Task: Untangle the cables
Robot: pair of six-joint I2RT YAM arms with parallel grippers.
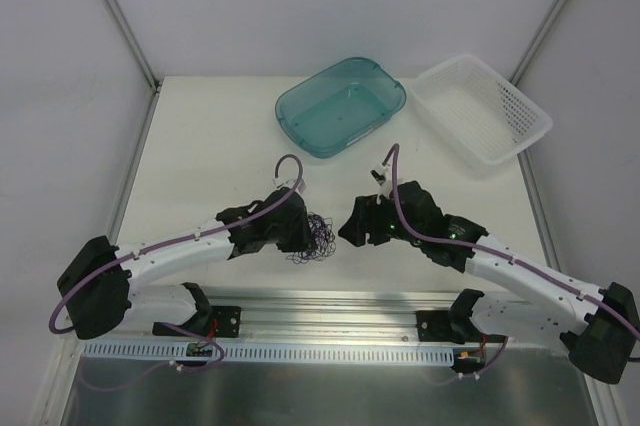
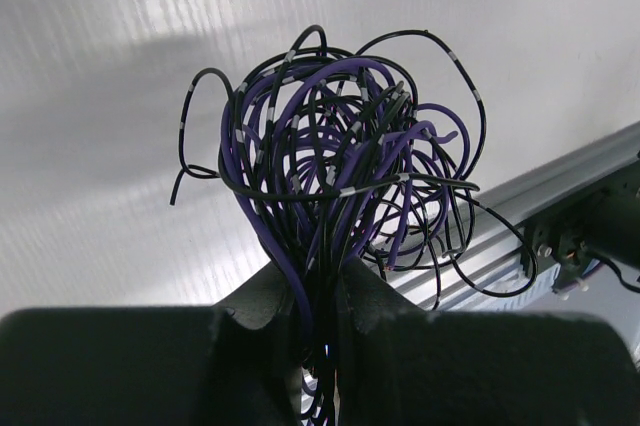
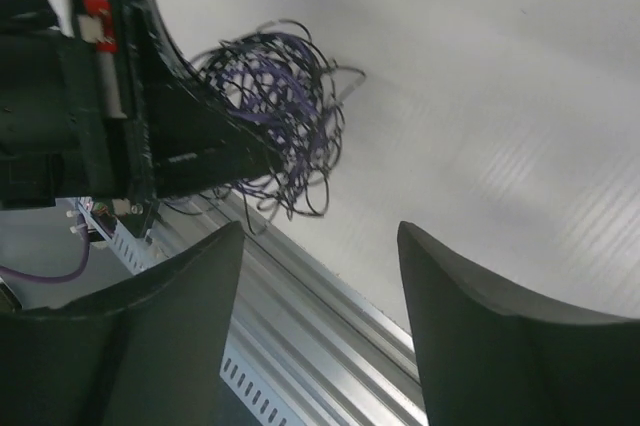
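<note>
The cables [image 1: 318,237] are thin purple and black strands bunched in one curly knot near the table's front edge, between the two arms. My left gripper [image 2: 322,281] is shut on the base of the cable knot [image 2: 340,161], which fans out above its fingers. In the top view the left gripper [image 1: 302,234] touches the knot's left side. My right gripper [image 3: 320,236] is open and empty, a short way right of the knot [image 3: 275,106]; it shows in the top view [image 1: 350,228] too.
A teal tub [image 1: 340,104] and a white perforated basket [image 1: 480,106] stand at the back of the table. An aluminium rail [image 1: 330,306] runs along the front edge just below the knot.
</note>
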